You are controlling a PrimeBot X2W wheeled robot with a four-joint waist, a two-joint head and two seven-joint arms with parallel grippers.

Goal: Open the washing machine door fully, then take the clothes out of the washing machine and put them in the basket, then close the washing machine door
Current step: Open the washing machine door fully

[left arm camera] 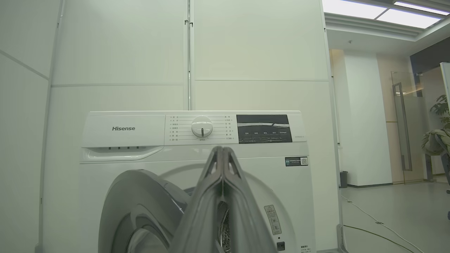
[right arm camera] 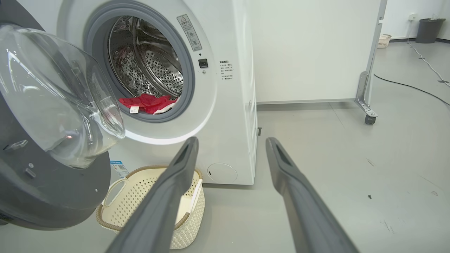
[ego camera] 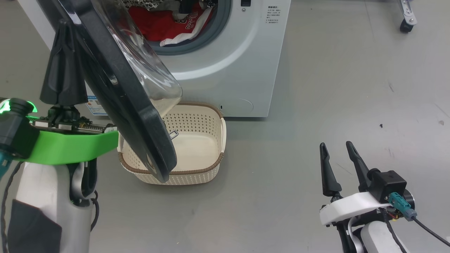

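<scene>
– One washing machine [ego camera: 228, 70], one washing machine door [ego camera: 140, 119], one basket [ego camera: 197, 121], one left gripper [ego camera: 64, 31], one right gripper [ego camera: 335, 146]. And the clothes?
– Count unclear: the clothes [ego camera: 158, 24] are a red heap with white trim, low in the drum mouth.
– Surroundings?
– Grey floor, a castor foot [ego camera: 406, 24] far right, a cable [right arm camera: 407, 87] beyond. The door hangs open; in the head view its black rim overlaps the basket's left side.
– Jaws?
– Left gripper: clenched, nothing between the fingers, just beside the door's outer face; contact not discernible. Right gripper: spread wide, empty, over bare floor, well apart from basket, door and clothes.
</scene>
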